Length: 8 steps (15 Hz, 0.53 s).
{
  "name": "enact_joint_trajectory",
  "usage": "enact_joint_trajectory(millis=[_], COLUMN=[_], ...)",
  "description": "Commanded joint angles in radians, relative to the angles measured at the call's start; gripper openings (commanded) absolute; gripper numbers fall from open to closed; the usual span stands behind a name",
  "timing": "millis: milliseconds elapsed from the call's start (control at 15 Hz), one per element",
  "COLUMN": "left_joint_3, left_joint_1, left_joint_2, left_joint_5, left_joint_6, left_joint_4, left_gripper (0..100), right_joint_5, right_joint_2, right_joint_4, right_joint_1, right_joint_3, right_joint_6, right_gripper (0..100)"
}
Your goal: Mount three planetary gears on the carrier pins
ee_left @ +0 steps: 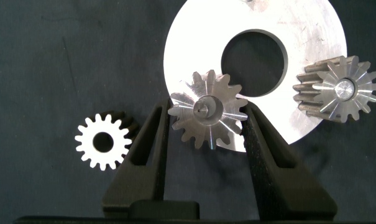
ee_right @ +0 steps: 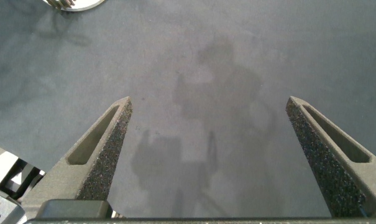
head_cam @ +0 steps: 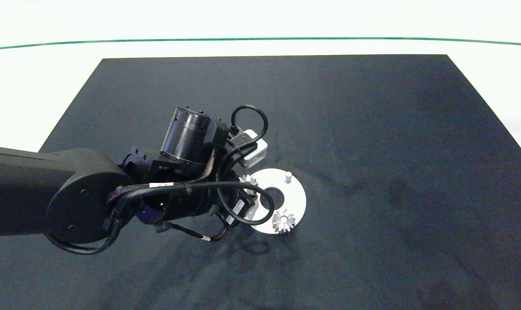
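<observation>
Between the two dark fingers of the left gripper (ee_left: 206, 134) a silvery gear (ee_left: 207, 109) is seen, its teeth flanked on both sides by the pads. The jaws are clamped on it. In the gear's centre hole a pale round end is visible, which is judged to be a carrier pin still below the gear; the gear is thus judged held above the pin, not yet seated, at the edge of the white disc (ee_left: 312, 37). The fingers are kept astride the gear, probably so that it is held level while it is lowered onto the pin.

Further out, a second gear (ee_left: 337, 87) is seated on its own pin near the disc's rim, on the far side of the large centre hole. A third gear (ee_left: 103, 142) lies flat on the dark mat (head_cam: 372, 129), just beside the disc and outside the jaws. In the head view one bare pin (head_cam: 288, 176) is left standing, presumably meant for that loose gear.

The right gripper (ee_right: 206, 155) is held wide apart above bare mat, well away from the disc, with nothing between its fingers.
</observation>
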Motion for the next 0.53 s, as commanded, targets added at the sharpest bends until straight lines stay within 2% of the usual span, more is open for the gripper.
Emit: enact_joint_trajectory(millis=[67,533], left_joint_3=[-0.002,-0.022], left_joint_1=[-0.003,-0.003], left_joint_2=[0.003,0.02], left_joint_5=[0.0,0.001], left_joint_6=[0.002,0.002], left_joint_4=[-0.002,-0.007], left_gripper=[19,19], right_joint_5=[-0.002,-0.001], right_joint_2=[-0.002,-0.004], right_joint_4=[0.002,-0.002], right_joint_1=[0.0,0.0], right_joint_3=[0.0,0.0], right_joint_6=[-0.002,-0.008], right_gripper=[100,100])
